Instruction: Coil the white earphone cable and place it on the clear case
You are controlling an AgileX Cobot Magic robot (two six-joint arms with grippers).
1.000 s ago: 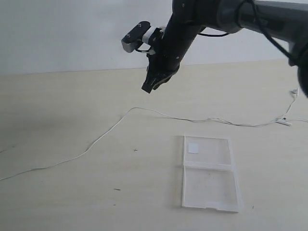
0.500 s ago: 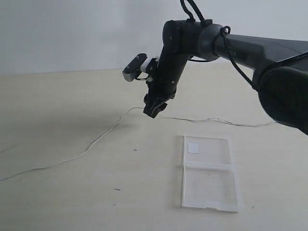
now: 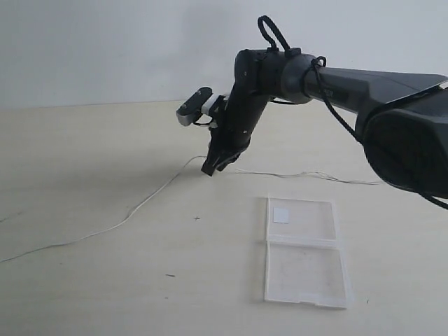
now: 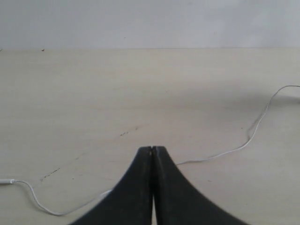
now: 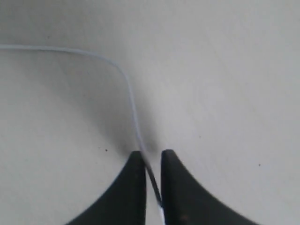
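Exterior view: the white earphone cable (image 3: 140, 205) lies slack on the pale table (image 3: 77, 147); its long axis runs broadly side to side, rising from the left edge of the view to a bend near the middle, then trailing rightward until the dark arm hides it. The right gripper (image 3: 210, 168) reaches across from the right and points down at that bend, its tip at the cable; from here the finger spacing cannot be judged. The clear case (image 3: 304, 269) lies opened flat on the table, nearer the camera and apart from the cable; its two panels sit one behind the other, so its long axis runs from near to far; the white sticker (image 3: 281, 215) is on the farther panel.

Left wrist view: the left gripper (image 4: 152, 148) has its two dark fingers pressed together, no gap showing; the white earphone cable (image 4: 253, 133) winds across the table and passes out of sight behind the fingers; whether it is caught there cannot be told.

Right wrist view: the right gripper (image 5: 150, 153) holds its fingers (image 5: 136, 161) slightly spread; the white earphone cable (image 5: 127, 82) curves in from one side and runs lengthwise into the gap, which is wider than the wire.
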